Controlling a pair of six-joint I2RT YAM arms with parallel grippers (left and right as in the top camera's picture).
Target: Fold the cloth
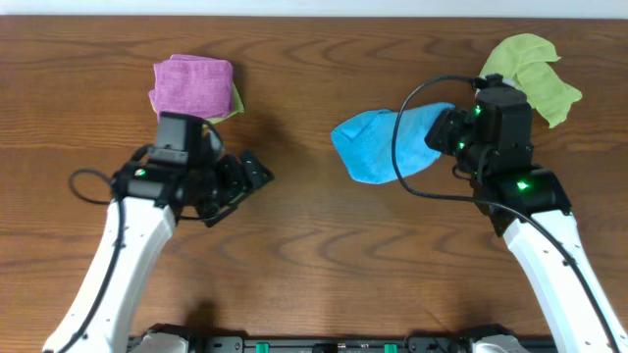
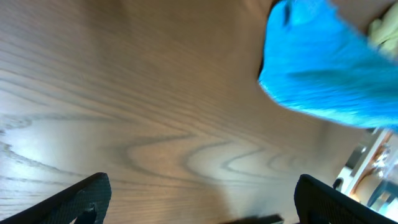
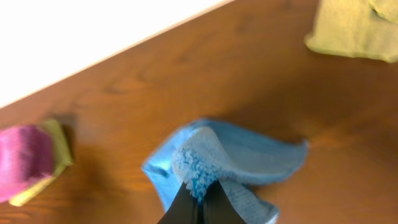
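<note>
Right jaws clamped on a raised fold of the cloth (image 3: pixel 249 152) | left jaws spread wide above the desk (image 2: pixel 124 93), near the cloth

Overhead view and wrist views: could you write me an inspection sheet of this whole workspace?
Surface: brown wooden table, bare grain showing.
Job's things: bright sky-blue microfibre cloth, rumpled, one fold raised.
Clutter: folded purple cloth atop a yellow-green cloth; another crumpled yellow-green cloth far right.
Grippers: left gripper open, empty; right gripper shut on the blue cloth.
Cables: black cable loops over the cloth.
Surroundings: white surface beyond the table.
</note>
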